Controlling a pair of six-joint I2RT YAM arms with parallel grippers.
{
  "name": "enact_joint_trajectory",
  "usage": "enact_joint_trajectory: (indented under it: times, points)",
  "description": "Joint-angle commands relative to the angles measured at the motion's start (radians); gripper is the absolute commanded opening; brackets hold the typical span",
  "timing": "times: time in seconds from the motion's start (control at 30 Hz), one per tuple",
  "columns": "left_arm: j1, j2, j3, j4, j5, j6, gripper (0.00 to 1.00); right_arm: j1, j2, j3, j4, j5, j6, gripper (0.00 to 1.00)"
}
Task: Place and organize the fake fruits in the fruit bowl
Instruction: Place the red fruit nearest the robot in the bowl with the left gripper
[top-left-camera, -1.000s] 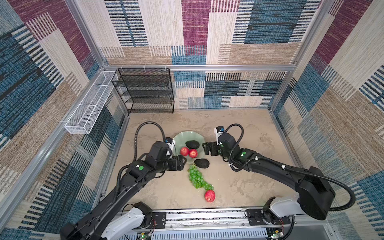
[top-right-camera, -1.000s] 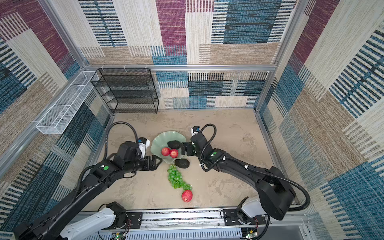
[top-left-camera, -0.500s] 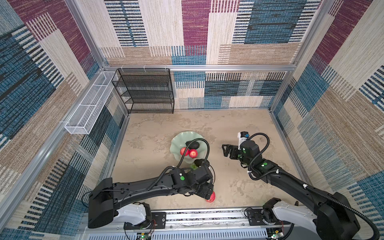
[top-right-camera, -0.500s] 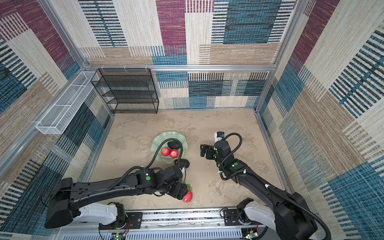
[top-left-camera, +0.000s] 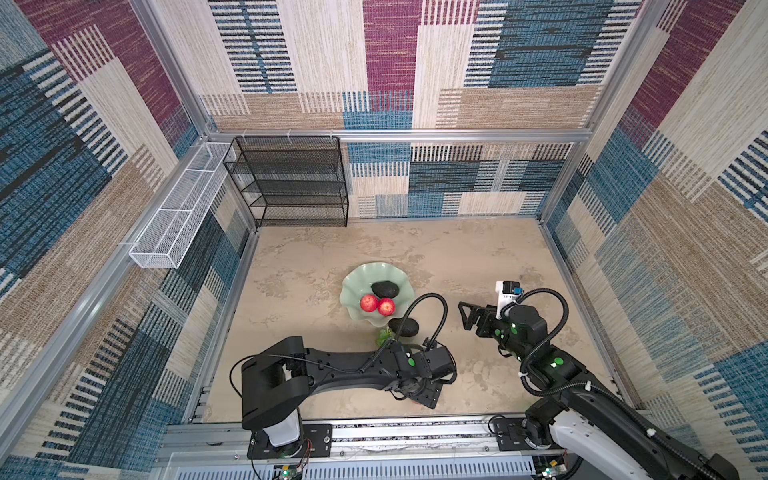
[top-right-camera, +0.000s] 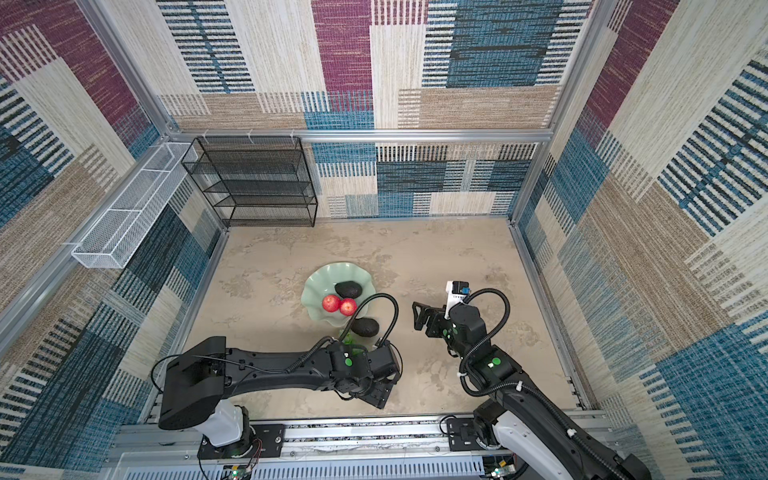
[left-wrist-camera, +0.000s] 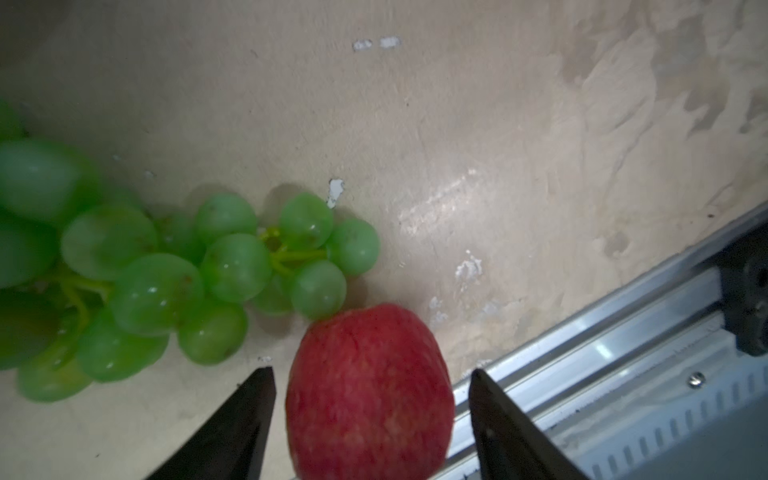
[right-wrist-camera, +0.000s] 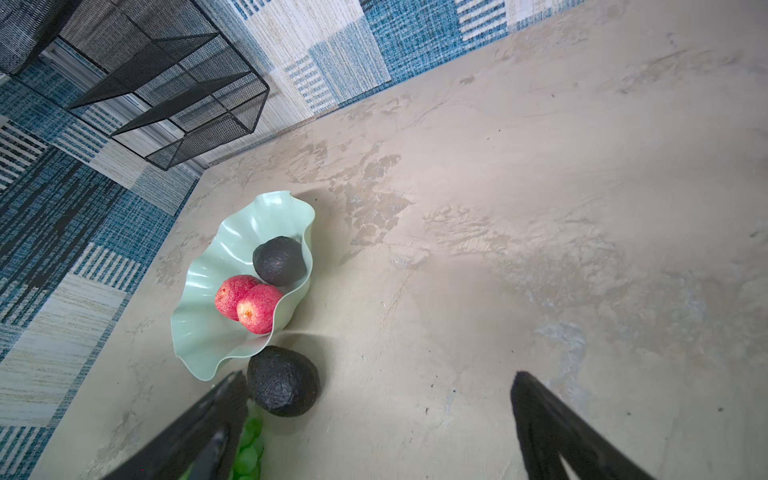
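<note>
The pale green fruit bowl (top-left-camera: 353, 291) (top-right-camera: 311, 291) (right-wrist-camera: 199, 332) holds one dark avocado (top-left-camera: 385, 289) (right-wrist-camera: 278, 259) and two red apples (top-left-camera: 368, 303) (top-left-camera: 386, 306). A second avocado (top-left-camera: 405, 327) (right-wrist-camera: 283, 380) lies on the table against the bowl's near rim. The green grapes (left-wrist-camera: 145, 282) (right-wrist-camera: 248, 449) stretch from it toward the front rail. A third red apple (left-wrist-camera: 370, 395) touches the bunch's end. My left gripper (left-wrist-camera: 371, 371) (top-left-camera: 424, 395) straddles this apple, open, with small gaps either side. My right gripper (right-wrist-camera: 379, 374) (top-left-camera: 467, 313) hangs wide open right of the bowl, holding nothing.
The metal front rail (left-wrist-camera: 602, 353) runs right beside the third apple. A black mesh shelf rack (top-left-camera: 291, 183) stands at the back left, and a white wire basket (top-left-camera: 178, 208) hangs on the left wall. Bare table (top-left-camera: 478, 257) lies behind the right gripper.
My left arm swung from beside the bowl to the table's front and came down over the third apple, its jaws narrowing. My right arm drew back from the bowl to the right.
</note>
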Motion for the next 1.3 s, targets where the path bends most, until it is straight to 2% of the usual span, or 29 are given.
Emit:
enact_joint_trajectory:
  times: [0.0,0.1,0.23,0.33,0.53,0.63,0.7,0.8,1.07,1.27]
  points:
    - [-0.002,0.012,0.016,0.004,0.014,-0.023,0.63,0.0,-0.019,-0.008,-0.016,0.025,0.018,1.0]
    - [-0.002,-0.022,0.013,0.013,0.005,-0.002,0.53,0.0,-0.018,-0.009,-0.012,0.032,0.02,1.0]
    - [0.018,-0.154,0.023,-0.018,-0.06,0.033,0.53,-0.001,0.005,0.008,0.001,0.03,0.008,1.0]
    - [0.077,-0.262,0.033,-0.057,-0.138,0.082,0.53,-0.001,0.033,0.035,0.002,0.025,-0.018,1.0]
    - [0.384,-0.401,0.065,-0.095,-0.18,0.266,0.53,0.0,0.089,0.057,0.052,0.006,-0.059,1.0]
    - [0.554,-0.423,0.053,-0.033,-0.122,0.333,0.53,-0.001,0.177,0.116,0.041,-0.034,-0.091,0.99]
    - [0.668,-0.395,0.057,0.011,-0.061,0.363,0.53,0.0,0.228,0.132,0.062,-0.077,-0.097,0.98]
    - [0.762,-0.31,0.099,0.049,-0.003,0.375,0.53,0.0,0.289,0.145,0.091,-0.113,-0.092,0.97]
    - [0.856,-0.07,0.205,0.112,0.04,0.37,0.53,0.022,0.386,0.158,0.124,-0.205,-0.079,0.96]
    - [0.887,0.074,0.293,0.103,0.055,0.367,0.53,0.072,0.441,0.131,0.177,-0.249,-0.127,0.96]
